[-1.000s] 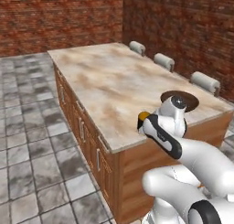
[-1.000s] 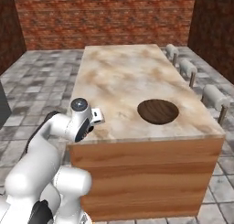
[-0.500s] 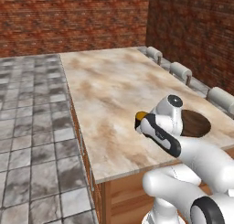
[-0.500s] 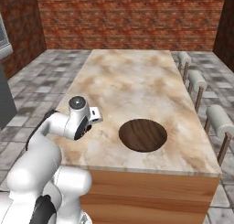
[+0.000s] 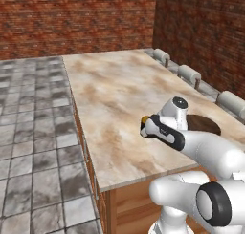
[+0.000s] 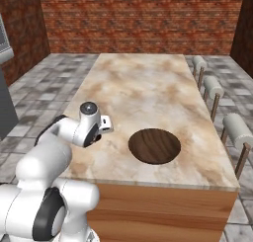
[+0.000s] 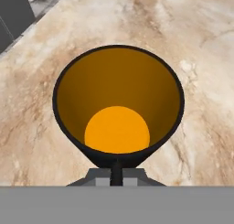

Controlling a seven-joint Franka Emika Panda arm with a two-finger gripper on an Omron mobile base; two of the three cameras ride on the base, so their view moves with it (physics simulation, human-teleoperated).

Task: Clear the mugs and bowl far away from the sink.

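A black mug (image 7: 118, 99) with a yellow inside sits in my gripper (image 7: 116, 173), its open mouth facing the hand camera above the marble counter (image 7: 201, 45). In the left base view my gripper (image 5: 145, 128) hangs over the counter's near half with a bit of the mug (image 5: 144, 119) showing at its tip. The dark wooden bowl (image 6: 154, 145) lies on the counter to the right of the hand (image 6: 95, 127); part of the bowl (image 5: 205, 124) shows behind the arm. The sink is out of view.
The long marble island counter (image 6: 143, 83) stretches away from me. Padded stools (image 6: 212, 85) line its right side, also stools (image 5: 189, 74). A grey appliance (image 6: 4, 88) stands at the left edge. Tiled floor (image 5: 33, 109) lies left of the island.
The whole picture has shifted: the base has driven along the island, so counter and bowl sit differently in view. The mug stays held in the gripper.
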